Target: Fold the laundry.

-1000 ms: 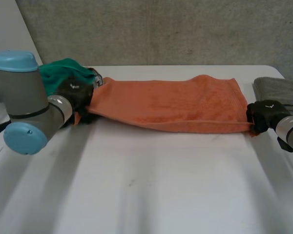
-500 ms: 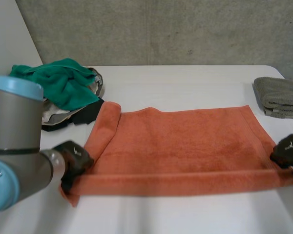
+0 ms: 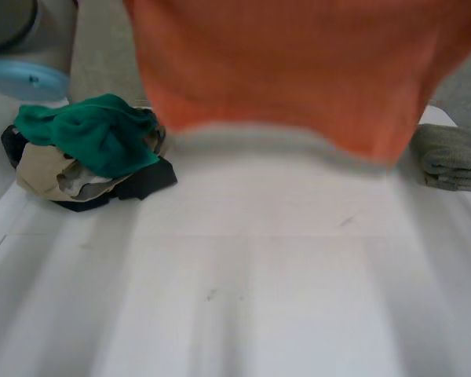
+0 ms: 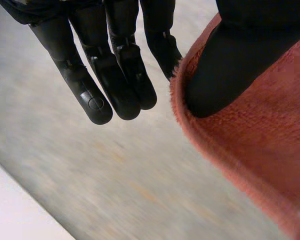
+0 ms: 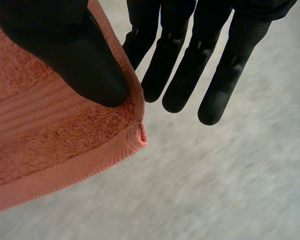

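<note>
Head camera looks down; both close wrist cameras share the towel (image 4: 250, 150).

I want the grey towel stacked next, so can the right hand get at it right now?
Probably not yet. The right hand is pinching a corner of the raised orange towel, so it is busy. The grey towel itself lies uncovered on the table.

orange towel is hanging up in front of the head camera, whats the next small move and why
Probably lower both hands together until the hanging edge of the orange towel meets the white table, so it can be laid flat for a fold. It hangs high above the table, with the left hand pinching its edge under the thumb and the right hand pinching a corner.
</note>
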You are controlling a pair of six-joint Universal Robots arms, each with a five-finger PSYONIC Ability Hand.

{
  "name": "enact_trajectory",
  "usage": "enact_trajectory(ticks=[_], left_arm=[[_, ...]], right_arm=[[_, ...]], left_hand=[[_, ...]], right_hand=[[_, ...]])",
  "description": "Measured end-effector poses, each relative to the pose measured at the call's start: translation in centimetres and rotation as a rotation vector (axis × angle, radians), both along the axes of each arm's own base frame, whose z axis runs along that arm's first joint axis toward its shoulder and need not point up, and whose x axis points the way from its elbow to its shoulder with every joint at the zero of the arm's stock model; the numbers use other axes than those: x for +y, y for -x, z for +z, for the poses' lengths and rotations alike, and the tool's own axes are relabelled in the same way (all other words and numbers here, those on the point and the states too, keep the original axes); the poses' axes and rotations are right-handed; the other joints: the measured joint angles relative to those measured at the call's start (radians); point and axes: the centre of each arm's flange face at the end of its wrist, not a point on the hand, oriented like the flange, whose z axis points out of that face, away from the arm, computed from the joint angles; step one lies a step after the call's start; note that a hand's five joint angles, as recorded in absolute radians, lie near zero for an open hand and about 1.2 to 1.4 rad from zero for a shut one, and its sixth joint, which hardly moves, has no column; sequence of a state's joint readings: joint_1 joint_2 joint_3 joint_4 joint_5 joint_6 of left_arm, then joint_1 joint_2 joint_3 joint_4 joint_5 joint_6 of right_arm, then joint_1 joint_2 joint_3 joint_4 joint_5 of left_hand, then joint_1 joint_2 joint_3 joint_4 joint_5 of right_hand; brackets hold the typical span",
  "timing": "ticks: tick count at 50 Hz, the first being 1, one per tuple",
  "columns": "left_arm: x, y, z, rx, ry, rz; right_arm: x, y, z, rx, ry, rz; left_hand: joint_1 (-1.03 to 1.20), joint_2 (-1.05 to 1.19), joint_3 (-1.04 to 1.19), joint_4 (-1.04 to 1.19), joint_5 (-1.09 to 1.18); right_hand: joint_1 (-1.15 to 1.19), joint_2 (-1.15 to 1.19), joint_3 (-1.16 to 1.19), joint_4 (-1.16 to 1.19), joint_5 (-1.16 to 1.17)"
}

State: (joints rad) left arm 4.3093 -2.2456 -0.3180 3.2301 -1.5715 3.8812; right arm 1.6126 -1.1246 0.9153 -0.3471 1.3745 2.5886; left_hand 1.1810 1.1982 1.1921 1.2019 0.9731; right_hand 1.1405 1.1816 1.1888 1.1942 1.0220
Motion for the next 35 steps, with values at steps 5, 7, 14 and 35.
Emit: enact_trajectory(ticks=[5,7,14,35], left_arm=[[0.2,-0.3,1.3,0.086,0.024,-0.061],[-0.2,-0.5,0.4,0.106,-0.028,-0.080],[-1.6,-0.9,-6.7,0.072,-0.282,-0.097],[8.2,-1.1,-24.0,-0.229,-0.840,-0.204]], right_arm=[[0.3,0.1,2.9,-0.086,0.134,0.044],[0.1,0.3,2.7,-0.093,0.132,0.049],[-0.8,0.7,-3.0,-0.051,-0.090,0.067],[6.7,7.0,-18.6,0.295,-0.888,-0.038]], left_hand=[[0.000,0.000,0.000,0.000,0.000],[0.000,0.000,0.000,0.000,0.000],[0.000,0.000,0.000,0.000,0.000],[0.000,0.002,0.000,0.000,0.000]], right_hand=[[0.000,0.000,0.000,0.000,0.001],[0.000,0.000,0.000,0.000,0.001],[0.000,0.000,0.000,0.000,0.001],[0.000,0.000,0.000,0.001,0.001]])
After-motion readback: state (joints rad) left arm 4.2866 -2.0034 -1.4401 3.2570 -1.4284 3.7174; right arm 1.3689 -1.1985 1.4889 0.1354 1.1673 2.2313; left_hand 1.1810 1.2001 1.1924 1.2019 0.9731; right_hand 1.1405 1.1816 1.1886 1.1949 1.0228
